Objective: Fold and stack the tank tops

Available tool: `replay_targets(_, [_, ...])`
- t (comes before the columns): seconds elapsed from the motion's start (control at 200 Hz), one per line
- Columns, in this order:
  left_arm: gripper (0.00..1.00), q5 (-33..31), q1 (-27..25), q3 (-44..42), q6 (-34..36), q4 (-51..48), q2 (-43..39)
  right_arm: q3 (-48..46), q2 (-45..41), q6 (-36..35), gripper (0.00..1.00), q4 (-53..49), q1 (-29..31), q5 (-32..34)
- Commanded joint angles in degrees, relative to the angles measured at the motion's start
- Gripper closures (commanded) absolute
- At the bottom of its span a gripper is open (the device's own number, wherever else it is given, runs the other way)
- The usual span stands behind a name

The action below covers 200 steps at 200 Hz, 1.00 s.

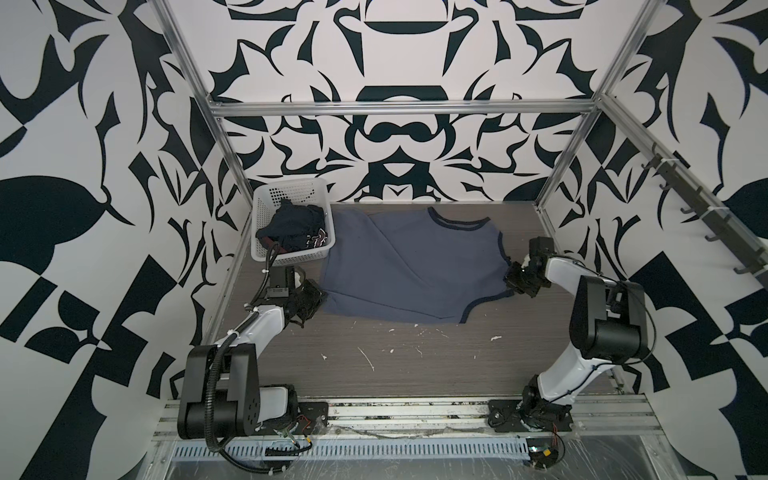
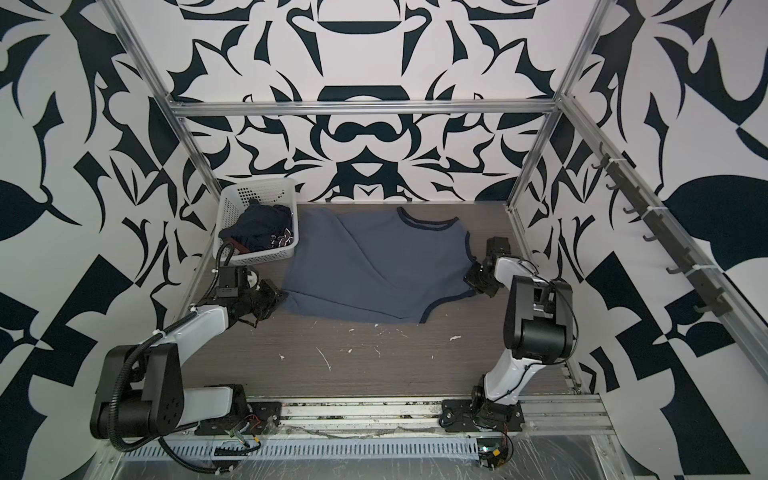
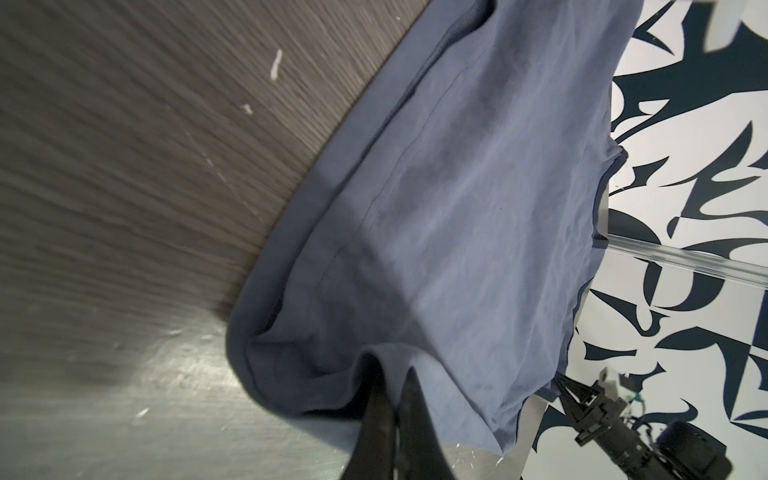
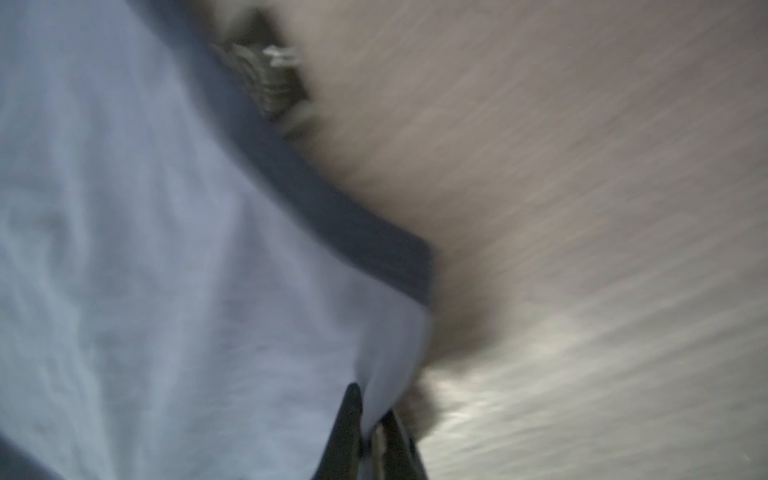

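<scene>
Across the far half of the surface (image 1: pixel 415 365), the slate-blue tank top (image 1: pixel 407 266) lies spread and mostly flat, with a long diagonal crease through its body. It looks like thin, soft jersey — light, limp, with no stiffness of its own. Expect it to sag and drag wherever you do not hold it, and to slip if a pinch catches too little cloth. Your left tool (image 3: pixel 392 374) is closed on the hem at the near-left corner. Your right tool (image 4: pixel 370 403) is pinched shut on the cloth just beside the navy trim at the right edge. Those stitched edges are probably your best holds. At the back left, just beside the top, the white perforated basket (image 1: pixel 266 199) holds the navy tank top (image 1: pixel 291 228), bunched in a heap — some white lettering shows, and a patch of dark red cloth is also visible inside.
</scene>
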Motion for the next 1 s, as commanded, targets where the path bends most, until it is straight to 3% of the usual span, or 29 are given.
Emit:
replay_targets(0.0, [1.0,0.13,0.27,-0.08,-0.41,0.87,-0.28,7.74,2.39,-5.02,0.95,-7.84,6.48,10.25])
replay_targets(0.06, [1.0,-0.04,0.3,0.12,-0.3,0.5,-0.37,12.41,5.52,-6.95,0.95,-12.74,9.4,13.64])
replay_targets(0.13, [1.0,0.04,0.32,0.26,-0.13,0.11,-0.48,15.57,8.26,-7.99,0.86,-15.33,11.52,15.43])
replay_targets(0.255, [1.0,-0.51,0.25,0.37,0.47,-0.6,-0.76,15.58,7.39,-9.09,0.66,-14.45,11.46,10.65])
replay_targets(0.325, [1.0,-0.41,0.27,0.47,0.65,-0.91,-0.76,13.54,3.75,-9.09,0.61,-12.6,9.66,7.04])
replay_targets(0.455, [1.0,-0.51,0.25,0.6,0.95,-1.05,-0.42,7.22,-4.43,-7.05,0.62,-7.38,2.44,-4.01])
replay_targets(0.555, [1.0,-0.4,0.29,0.77,1.04,-1.0,-0.13,1.64,-9.28,-3.69,0.62,-2.72,-3.21,-7.97])
replay_targets(0.72, [1.0,-0.26,0.26,0.94,1.06,-1.0,-0.05,-1.91,-7.24,-1.52,0.67,-1.23,-8.17,-6.37])
replay_targets(0.845, [1.0,-0.28,0.3,0.86,1.12,-1.38,-0.61,-3.55,-4.9,-1.16,0.67,-0.69,-9.09,-0.93])
replay_targets(0.995, [1.0,-0.56,0.27,0.51,1.19,-1.36,-0.93,-1.67,-0.71,-1.61,0.68,-0.77,-8.0,-3.45])
